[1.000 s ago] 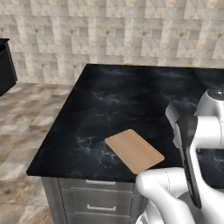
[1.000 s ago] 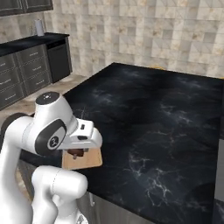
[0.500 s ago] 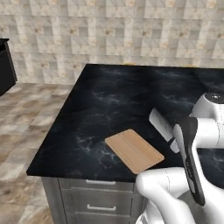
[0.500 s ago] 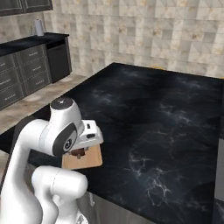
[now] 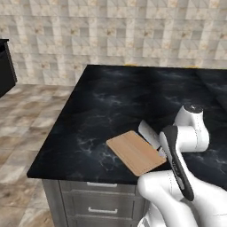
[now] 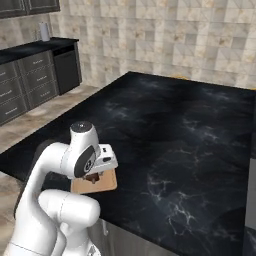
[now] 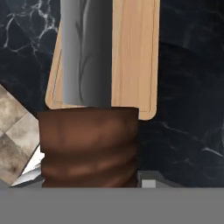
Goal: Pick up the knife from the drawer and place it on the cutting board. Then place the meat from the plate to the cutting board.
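Observation:
The knife [image 7: 85, 52] has a broad pale-grey blade and a ridged brown handle [image 7: 87, 144]. My gripper [image 6: 91, 178] is shut on that handle, which hides the fingertips in the hand view. The blade [image 5: 148, 132] sticks out leftward from the hand, just above the right end of the cutting board [image 5: 135, 152]. This thin light-tan board [image 7: 133, 57] lies flat near the counter's front edge, partly under my hand [image 6: 107, 181]. A grey drawer [image 5: 104, 188] with a silver bar handle sits closed below the counter. The meat and the plate are out of view.
The black marble counter [image 5: 119, 97] stretches far back and to the right. Its front edge runs just before the board, with tiled floor [image 5: 26, 115] beyond the left edge. Dark cabinets [image 6: 30, 80] line the far left wall.
The arm has swung left with the knife. The blade, clear of the board a second ago, now reaches over the right end of the board. The board has not moved.

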